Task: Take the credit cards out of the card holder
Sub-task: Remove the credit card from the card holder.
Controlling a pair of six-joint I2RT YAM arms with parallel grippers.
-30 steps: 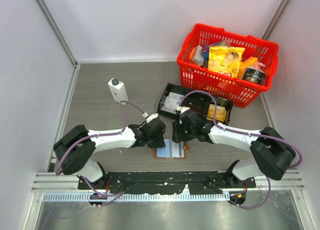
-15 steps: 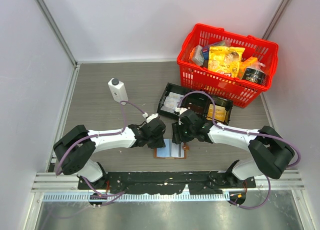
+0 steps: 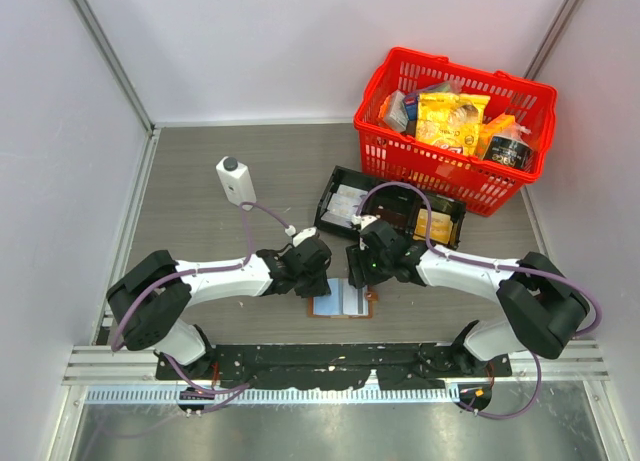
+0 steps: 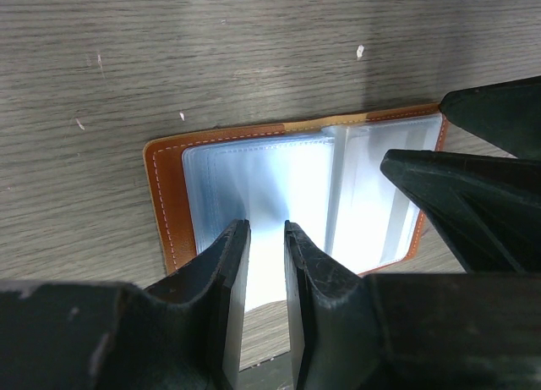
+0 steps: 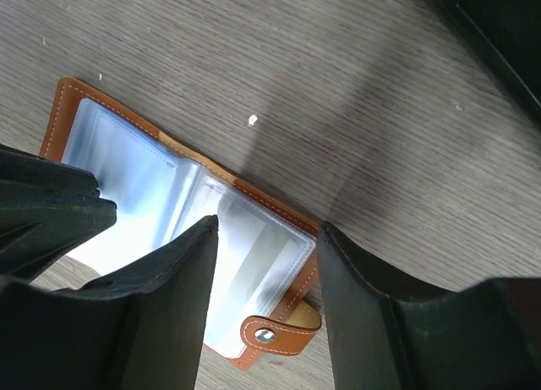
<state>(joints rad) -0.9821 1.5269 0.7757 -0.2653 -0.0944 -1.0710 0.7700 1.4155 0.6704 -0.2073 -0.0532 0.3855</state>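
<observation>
As card holder [image 3: 342, 303] lies open on grey wood-grain tbl [image 3: 220, 171], white walls [image 3: 300, 41] surround.

Glare blanks the card holder [image 4: 279, 187] pockets, contents unreadable; my left fingers [image 4: 221, 280] hide its bottom-centre edge.

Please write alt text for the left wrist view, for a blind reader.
An open brown card holder lies flat on a grey wood-grain table, pale pockets up. The left gripper reaches over it, jaws nearly together; the right gripper's fingers show at right.
</observation>
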